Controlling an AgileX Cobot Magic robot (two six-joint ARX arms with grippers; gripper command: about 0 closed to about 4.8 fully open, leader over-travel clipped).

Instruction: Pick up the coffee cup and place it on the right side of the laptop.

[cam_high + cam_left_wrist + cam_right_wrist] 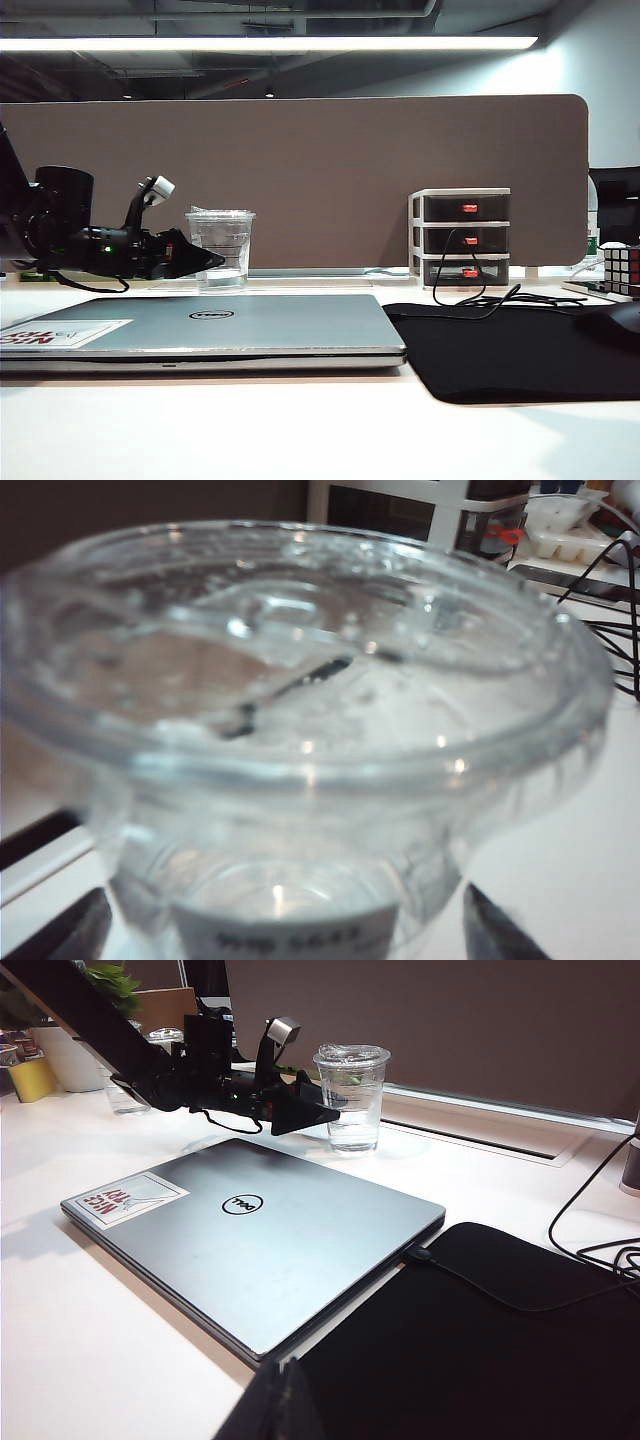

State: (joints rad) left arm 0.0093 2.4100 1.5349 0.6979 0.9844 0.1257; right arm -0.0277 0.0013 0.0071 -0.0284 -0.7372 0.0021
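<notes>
The white surface (300, 430) carries everything here. The laptop (200, 325) is the largest thing on it, a closed silver slab with a round logo on the lid and a white sticker (125, 1201) with red letters at one corner. To its right in the exterior view a black mouse mat (510, 350) lies just beside it, and a black cable (480, 290) runs across the mat's far edge. Behind the mat stands a small three-drawer organizer (462, 240) with red handles.

The coffee cup (221, 250) stands upright on the surface behind the laptop's far edge, toward its left half, clear, lidded and with a little liquid at the bottom.

My left gripper (190, 258) comes in level from the left and has its jaws spread wide on either side of the cup; in my left wrist view the lid fills the frame and a dark fingertip (495, 930) shows at each lower corner. I cannot tell whether they touch the cup.

Of my right gripper (285, 1400) only the dark tips show near the laptop's near corner; its jaws are shut, with nothing between them.
</notes>
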